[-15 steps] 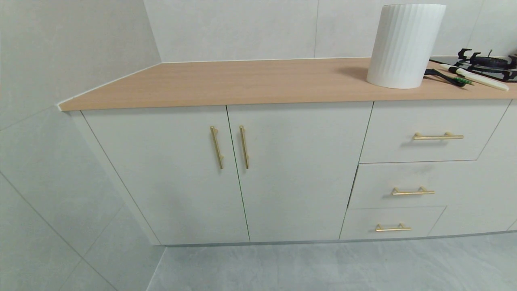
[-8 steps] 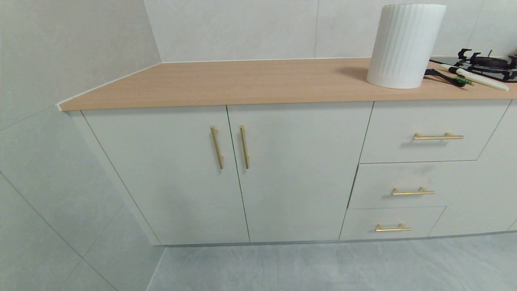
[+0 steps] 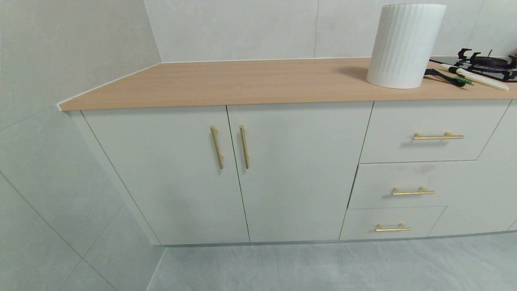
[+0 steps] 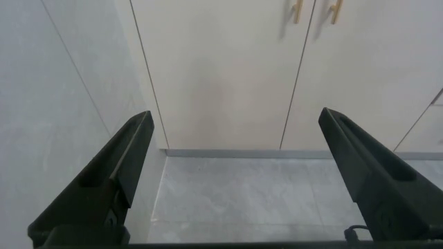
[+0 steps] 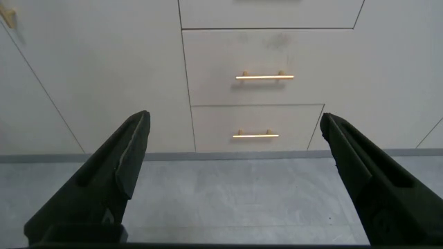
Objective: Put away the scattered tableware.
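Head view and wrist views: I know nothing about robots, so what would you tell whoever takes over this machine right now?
Left end effector: open, empty, low before the cabinet doors.
Right end effector: open, empty, low before the drawers.
Things: a cream knife and a black-and-green utensil lie on the countertop beside the white ribbed container.
Done: nothing visibly put away.
Left: pick up both utensils and store them, perhaps in the container or a drawer.
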Motion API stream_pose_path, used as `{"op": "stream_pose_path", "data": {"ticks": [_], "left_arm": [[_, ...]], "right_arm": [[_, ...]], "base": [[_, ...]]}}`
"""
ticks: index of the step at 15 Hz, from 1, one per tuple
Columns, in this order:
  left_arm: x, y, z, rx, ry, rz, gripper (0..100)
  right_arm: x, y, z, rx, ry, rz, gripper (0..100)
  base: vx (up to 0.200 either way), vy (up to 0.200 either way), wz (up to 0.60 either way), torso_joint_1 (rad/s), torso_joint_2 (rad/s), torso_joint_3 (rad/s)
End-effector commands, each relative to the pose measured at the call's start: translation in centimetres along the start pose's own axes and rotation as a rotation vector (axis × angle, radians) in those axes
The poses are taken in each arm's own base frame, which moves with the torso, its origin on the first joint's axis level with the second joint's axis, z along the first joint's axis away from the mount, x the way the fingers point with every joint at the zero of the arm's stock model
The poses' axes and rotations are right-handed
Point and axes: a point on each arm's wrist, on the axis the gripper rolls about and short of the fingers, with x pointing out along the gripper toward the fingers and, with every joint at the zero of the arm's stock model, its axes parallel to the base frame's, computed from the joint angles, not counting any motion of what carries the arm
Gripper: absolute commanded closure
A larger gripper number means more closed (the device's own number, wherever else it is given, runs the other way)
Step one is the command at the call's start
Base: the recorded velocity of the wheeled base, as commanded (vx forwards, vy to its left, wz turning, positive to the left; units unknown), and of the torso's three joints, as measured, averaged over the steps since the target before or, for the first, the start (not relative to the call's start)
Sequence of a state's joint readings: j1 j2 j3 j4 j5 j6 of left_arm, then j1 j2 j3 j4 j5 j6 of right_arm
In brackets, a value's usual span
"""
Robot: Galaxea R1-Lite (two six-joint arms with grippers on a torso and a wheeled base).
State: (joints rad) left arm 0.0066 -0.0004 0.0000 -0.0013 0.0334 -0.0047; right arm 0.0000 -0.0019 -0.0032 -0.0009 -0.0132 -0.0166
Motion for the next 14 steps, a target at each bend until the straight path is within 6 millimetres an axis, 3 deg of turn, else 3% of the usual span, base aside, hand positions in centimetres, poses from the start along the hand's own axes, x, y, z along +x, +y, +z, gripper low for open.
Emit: {"op": "stream_pose_path", "data": {"ticks": [1, 7, 14], "left_arm": [[0.00, 0.00, 0.00, 0.002, 0.000, 0.001, 0], [0.00, 0.00, -0.01, 0.002, 0.002, 0.000, 0], [0.00, 0.00, -0.01, 0.002, 0.002, -0.002, 0]], "right_arm": [[0.02, 0.00, -0.02, 0.000, 0.004, -0.001, 0], [0.02, 0.01, -0.02, -0.005, 0.004, 0.003, 0], [0.02, 0.01, -0.02, -0.003, 0.004, 0.003, 0]], "base": [[0.000, 0.000, 0.00, 0.000, 0.00, 0.000], [0.000, 0.000, 0.00, 0.000, 0.00, 0.000], [0.000, -0.200, 0.00, 0.000, 0.00, 0.001]]}}
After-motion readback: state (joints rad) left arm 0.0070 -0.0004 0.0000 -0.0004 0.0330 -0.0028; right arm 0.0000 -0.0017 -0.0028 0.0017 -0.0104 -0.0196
